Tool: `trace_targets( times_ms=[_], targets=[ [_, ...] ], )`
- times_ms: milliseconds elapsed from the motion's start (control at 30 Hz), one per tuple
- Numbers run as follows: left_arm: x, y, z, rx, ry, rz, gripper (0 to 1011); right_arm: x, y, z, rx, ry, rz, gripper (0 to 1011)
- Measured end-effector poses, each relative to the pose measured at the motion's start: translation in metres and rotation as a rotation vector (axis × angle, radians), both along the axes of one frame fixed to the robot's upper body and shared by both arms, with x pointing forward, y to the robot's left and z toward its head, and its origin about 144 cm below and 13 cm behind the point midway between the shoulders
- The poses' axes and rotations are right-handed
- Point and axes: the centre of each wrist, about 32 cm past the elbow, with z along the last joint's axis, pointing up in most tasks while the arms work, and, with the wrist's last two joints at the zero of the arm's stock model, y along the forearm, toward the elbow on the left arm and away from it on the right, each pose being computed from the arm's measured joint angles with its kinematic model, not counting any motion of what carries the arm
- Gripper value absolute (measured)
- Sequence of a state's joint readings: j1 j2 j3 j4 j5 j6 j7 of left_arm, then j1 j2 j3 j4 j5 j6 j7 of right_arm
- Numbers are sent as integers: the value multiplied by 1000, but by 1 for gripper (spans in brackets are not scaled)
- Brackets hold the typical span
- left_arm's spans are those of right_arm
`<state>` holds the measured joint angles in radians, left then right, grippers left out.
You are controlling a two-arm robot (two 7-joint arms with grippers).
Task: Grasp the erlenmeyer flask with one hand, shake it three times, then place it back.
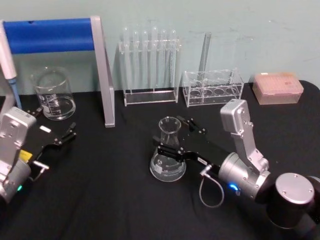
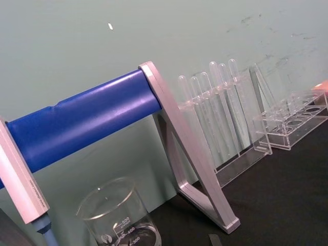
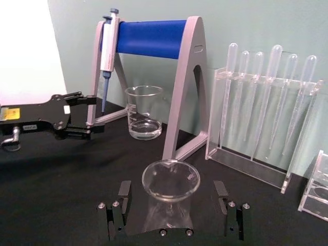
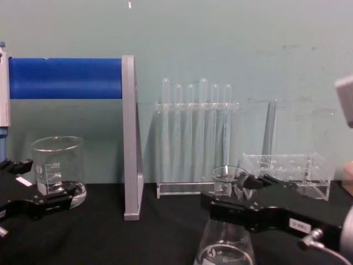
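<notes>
Grasp step in hand: right gripper has its jaws spread either side of the erlenmeyer flask, whose neck stands between them, base on the tabletop. Next move, by judgement: close, then lift. Left gripper idle, jaws parted.

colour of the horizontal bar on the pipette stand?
Blue: the bar sits between grey end frames. Clearest in the chest view.
</notes>
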<state>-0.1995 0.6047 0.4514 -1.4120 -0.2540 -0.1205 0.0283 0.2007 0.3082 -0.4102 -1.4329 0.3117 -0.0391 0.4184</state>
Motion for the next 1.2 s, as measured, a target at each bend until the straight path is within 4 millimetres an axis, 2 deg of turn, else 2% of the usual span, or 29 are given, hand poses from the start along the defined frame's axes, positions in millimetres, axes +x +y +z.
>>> trace_targets(
  times_ms=[733,933,1200],
  targets=[
    [0,0,0,0,0,0,1001,-34,-63,10,-42,-3,93,1000],
    [0,0,0,0,0,0,1001,-37,-77,14,-43,-28,-18,1000],
    [0,0,0,0,0,0,1001,-29,-74,12,-48,-80,-213,1000]
  ],
)
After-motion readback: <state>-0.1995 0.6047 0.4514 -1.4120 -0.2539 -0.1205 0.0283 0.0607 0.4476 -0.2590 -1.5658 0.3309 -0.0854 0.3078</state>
